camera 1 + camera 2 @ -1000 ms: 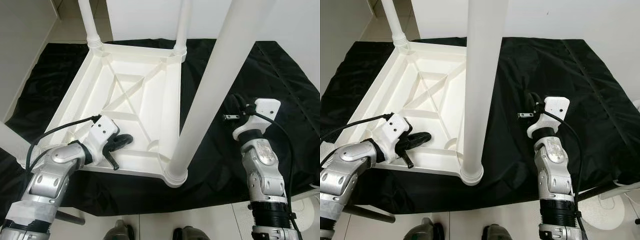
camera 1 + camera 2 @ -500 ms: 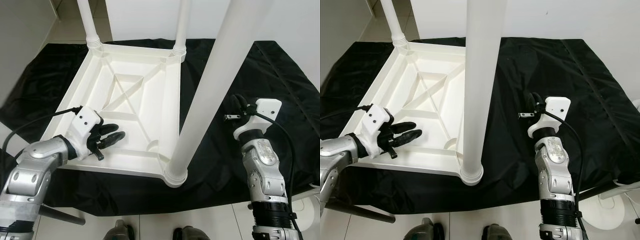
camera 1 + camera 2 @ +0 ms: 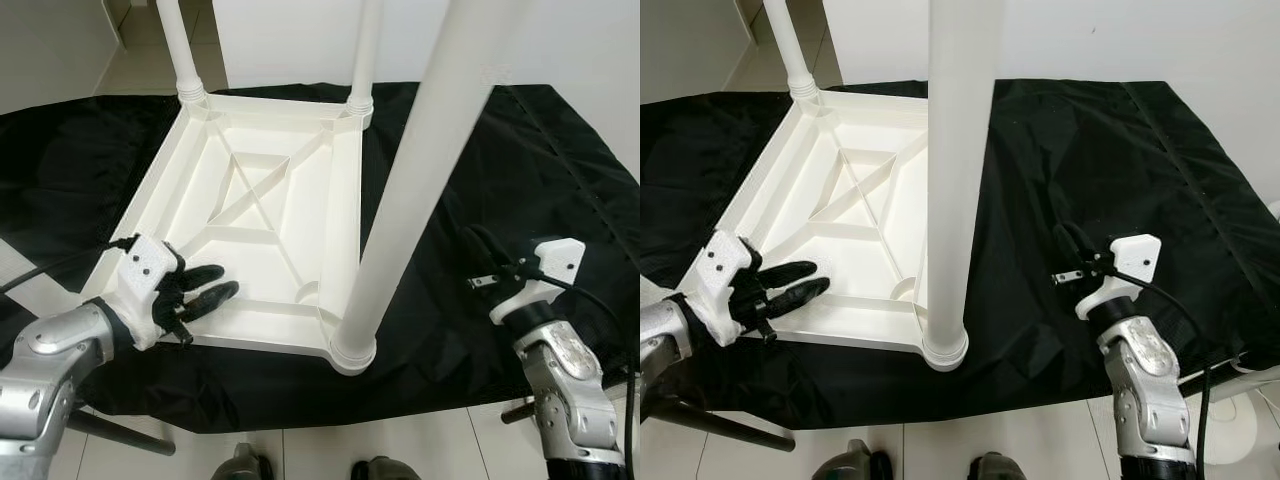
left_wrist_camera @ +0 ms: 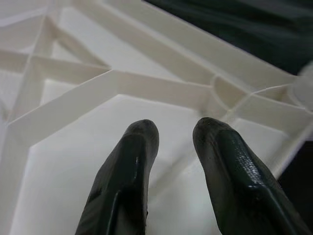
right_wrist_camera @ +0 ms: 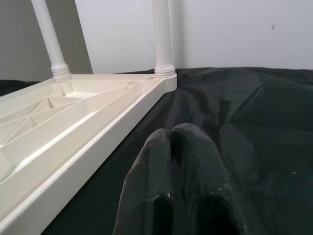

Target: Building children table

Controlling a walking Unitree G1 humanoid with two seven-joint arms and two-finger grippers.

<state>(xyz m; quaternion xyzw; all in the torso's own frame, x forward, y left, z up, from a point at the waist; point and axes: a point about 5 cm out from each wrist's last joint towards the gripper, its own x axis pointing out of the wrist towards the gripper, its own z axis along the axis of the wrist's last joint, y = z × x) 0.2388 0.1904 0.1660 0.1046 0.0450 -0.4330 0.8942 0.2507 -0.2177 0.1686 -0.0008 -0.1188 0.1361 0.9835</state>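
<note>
Left eye view: upturned tabletop [image 3: 270, 200] on the black cloth [image 3: 560, 180] with four legs seated; my left gripper [image 3: 200, 290], jaws apart, hovers by the near left corner, right gripper [image 3: 1072, 262] closed and idle—next, I judge, reaching for the foot of the near right leg.

Two silver arms, segmented metallic shells, black ribbed collars at joints. White angular wrist housing on each. Left gripper [image 3: 208, 293]: two long glossy black rounded fingers [image 4: 128, 161]. Right gripper [image 3: 1072, 245]: same black fingers. Black cables looped along both forearms. Small screws on white housings.
</note>
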